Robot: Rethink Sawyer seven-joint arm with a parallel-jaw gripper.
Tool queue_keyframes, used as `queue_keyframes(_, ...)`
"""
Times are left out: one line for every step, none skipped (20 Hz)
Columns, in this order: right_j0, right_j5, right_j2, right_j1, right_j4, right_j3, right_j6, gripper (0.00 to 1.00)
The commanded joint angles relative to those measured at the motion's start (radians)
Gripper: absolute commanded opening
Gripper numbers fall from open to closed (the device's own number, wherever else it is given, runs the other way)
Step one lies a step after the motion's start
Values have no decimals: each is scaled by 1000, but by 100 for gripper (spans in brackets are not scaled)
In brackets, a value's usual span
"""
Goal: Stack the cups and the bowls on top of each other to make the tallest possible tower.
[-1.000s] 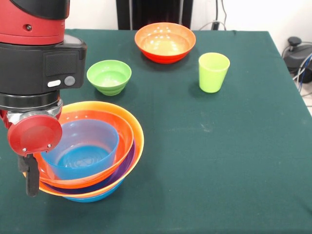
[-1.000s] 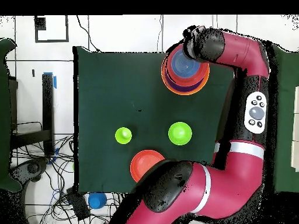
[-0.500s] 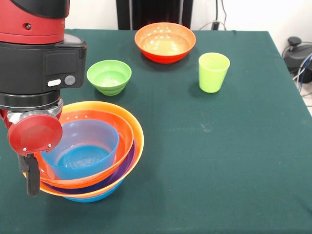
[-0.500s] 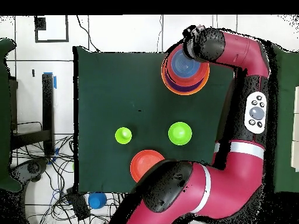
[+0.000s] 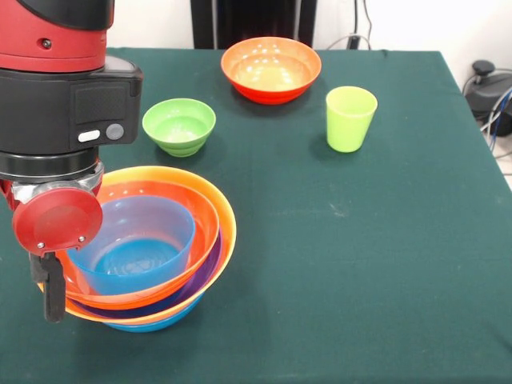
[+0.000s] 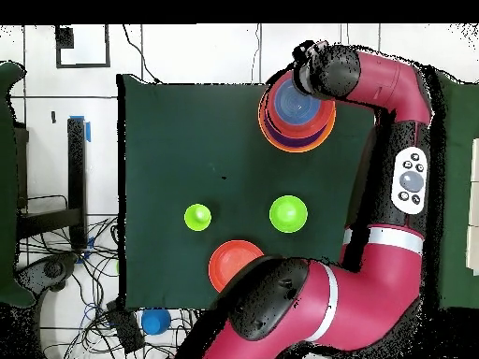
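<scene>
The tower [image 5: 210, 240] is a nested stack of bowls at the table's near left, with orange, purple and blue rims showing and a blue bowl [image 5: 132, 244] innermost. It also shows in the overhead view [image 6: 297, 117]. My gripper [image 5: 53, 282] hangs at the stack's left rim, under the red and black wrist; in the overhead view the gripper [image 6: 307, 58] is at the stack's top edge. A small lime-green bowl [image 5: 179, 126] [image 6: 288, 214], a red-orange bowl [image 5: 271, 69] [image 6: 235, 265] and the lime-green cup [image 5: 350, 118] [image 6: 197, 218] stand apart, upright.
The green table [image 5: 384, 264] ends close to the stack on the near side. My arm [image 6: 402, 178] runs along the table's right side in the overhead view. A blue object [image 6: 155, 321] lies among cables off the table.
</scene>
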Motion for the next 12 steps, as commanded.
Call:
queue_keyframes(26, 34, 43, -6, 2, 51, -147, 100)
queue_keyframes(26, 27, 41, -7, 1, 59, -144, 100)
queue_keyframes(25, 20, 41, -9, 3, 69, -141, 100)
queue_keyframes(24, 16, 39, -9, 4, 78, -137, 100)
queue_keyframes(24, 12, 38, -10, 6, 86, -134, 100)
queue_keyframes(23, 3, 38, -7, 7, 92, -132, 100)
queue_keyframes(23, -5, 38, -5, 8, 98, -128, 100)
queue_keyframes(23, -10, 37, -4, 10, 104, -124, 100)
queue_keyframes(23, -19, 36, -3, 10, 109, -121, 100)
queue_keyframes(23, -22, 35, -1, 12, 112, -121, 100)
queue_keyframes(23, -26, 34, -1, 13, 115, -120, 100)
queue_keyframes(23, -25, 34, 1, 15, 115, -120, 100)
